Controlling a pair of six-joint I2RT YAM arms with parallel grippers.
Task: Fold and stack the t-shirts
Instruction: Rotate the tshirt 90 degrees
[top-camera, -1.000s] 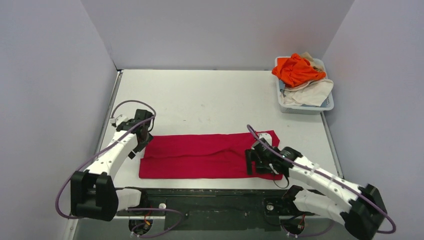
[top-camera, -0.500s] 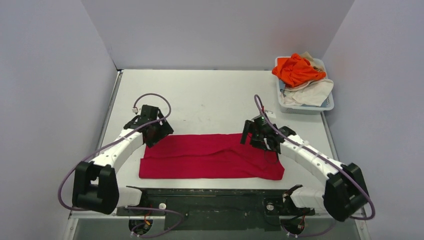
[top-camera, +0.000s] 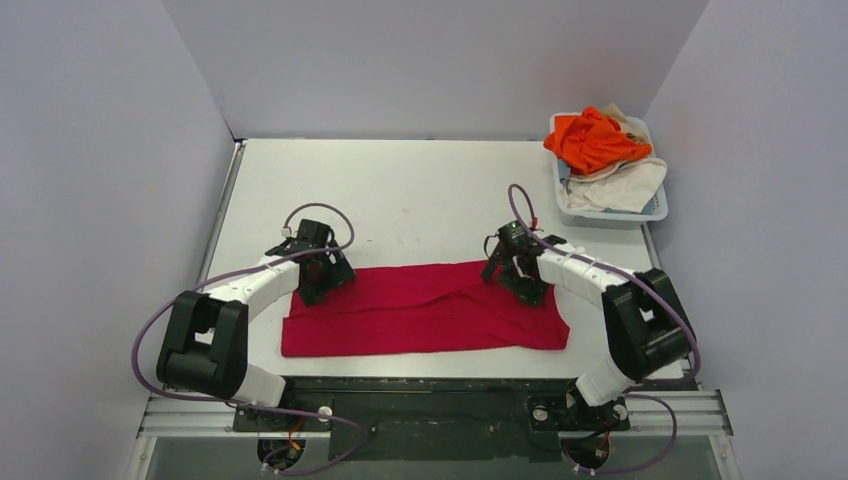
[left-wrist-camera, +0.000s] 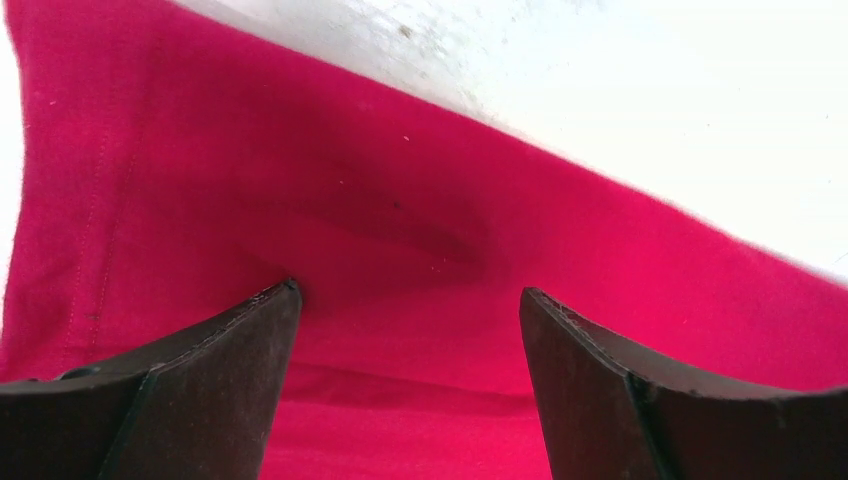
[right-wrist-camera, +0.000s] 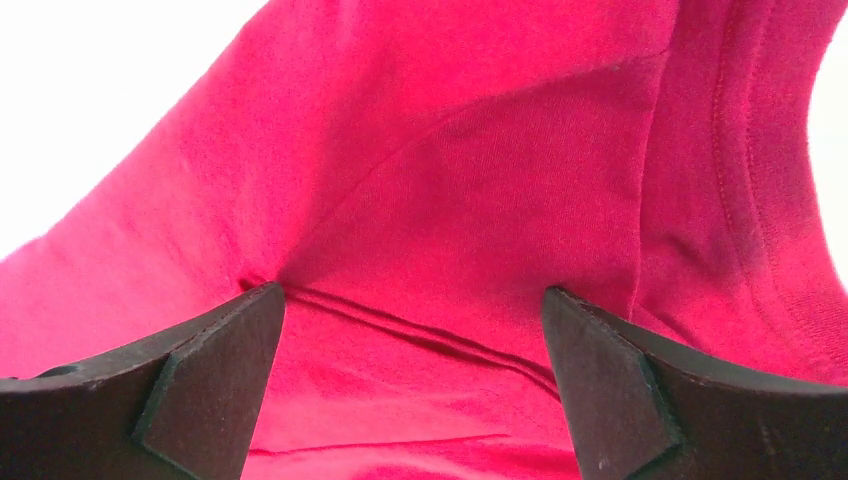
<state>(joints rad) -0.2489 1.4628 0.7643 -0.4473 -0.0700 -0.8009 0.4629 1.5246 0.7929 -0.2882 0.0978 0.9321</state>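
The crimson red t-shirt (top-camera: 425, 310) lies folded into a long flat strip across the near part of the table. My left gripper (top-camera: 322, 283) is open, fingertips down on the strip's far left corner; the left wrist view shows red cloth (left-wrist-camera: 400, 230) between the spread fingers. My right gripper (top-camera: 522, 280) is open on the strip's far right corner; the right wrist view shows red cloth (right-wrist-camera: 470, 200) with folds and a hem between its fingers. The orange t-shirt (top-camera: 592, 138) and the cream-white t-shirt (top-camera: 620, 185) lie crumpled in the basket.
A white plastic basket (top-camera: 655, 208) stands at the table's far right corner. Grey walls close in the left, back and right sides. The bare white table (top-camera: 420, 190) stretches behind the red strip.
The left arm swung inward and both arms lowered onto the strip's far corners. The right gripper moved from the near right edge to the far right corner. The shirt's right end shifted slightly.
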